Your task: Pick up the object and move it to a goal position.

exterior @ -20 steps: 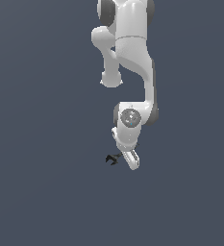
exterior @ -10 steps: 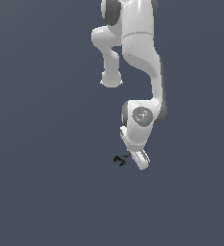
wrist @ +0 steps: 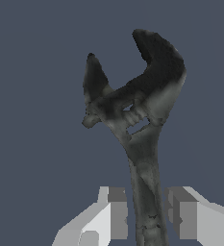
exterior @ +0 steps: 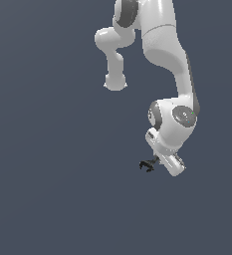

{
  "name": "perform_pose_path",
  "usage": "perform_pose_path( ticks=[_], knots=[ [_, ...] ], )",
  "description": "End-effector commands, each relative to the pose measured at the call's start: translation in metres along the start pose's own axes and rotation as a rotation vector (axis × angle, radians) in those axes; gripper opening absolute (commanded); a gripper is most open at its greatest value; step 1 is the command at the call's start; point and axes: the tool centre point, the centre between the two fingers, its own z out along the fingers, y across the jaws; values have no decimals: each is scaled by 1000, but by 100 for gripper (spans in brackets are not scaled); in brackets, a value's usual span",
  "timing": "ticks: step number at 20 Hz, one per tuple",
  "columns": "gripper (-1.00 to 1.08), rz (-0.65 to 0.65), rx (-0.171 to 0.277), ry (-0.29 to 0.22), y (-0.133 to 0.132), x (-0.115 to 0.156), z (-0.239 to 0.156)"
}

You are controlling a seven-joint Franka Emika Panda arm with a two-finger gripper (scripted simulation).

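Wrench [wrist: 137, 120] is sitting between the gripper [wrist: 146, 214] fingers, handle pinched, forked end pointing away from the pads [wrist: 117, 211]; both views are showing this grip. The exterior view is showing the wrench [exterior: 147, 165] projecting toward that view's left from the gripper [exterior: 157, 160], arm [exterior: 172, 60] hanging over plain grey ground [exterior: 48, 189].

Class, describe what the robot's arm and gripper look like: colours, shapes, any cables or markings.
The arm is glossy white, built of rounded, tube-like segments with dark grey bands and caps at the joints. The gripper has blocky fingers, white outside with grey inner pads. No cables show.
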Motion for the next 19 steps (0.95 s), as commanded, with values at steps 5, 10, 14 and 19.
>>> perform_pose_path(
  ticks=[5, 10, 14, 19],
  knots=[
    [-100, 0, 0, 0, -27, -42, -17],
    [-100, 0, 0, -1, -38, -58, -23],
    [-100, 0, 0, -1, -42, -62, -25],
    [-100, 0, 0, -1, -41, -61, -24]
  ],
)
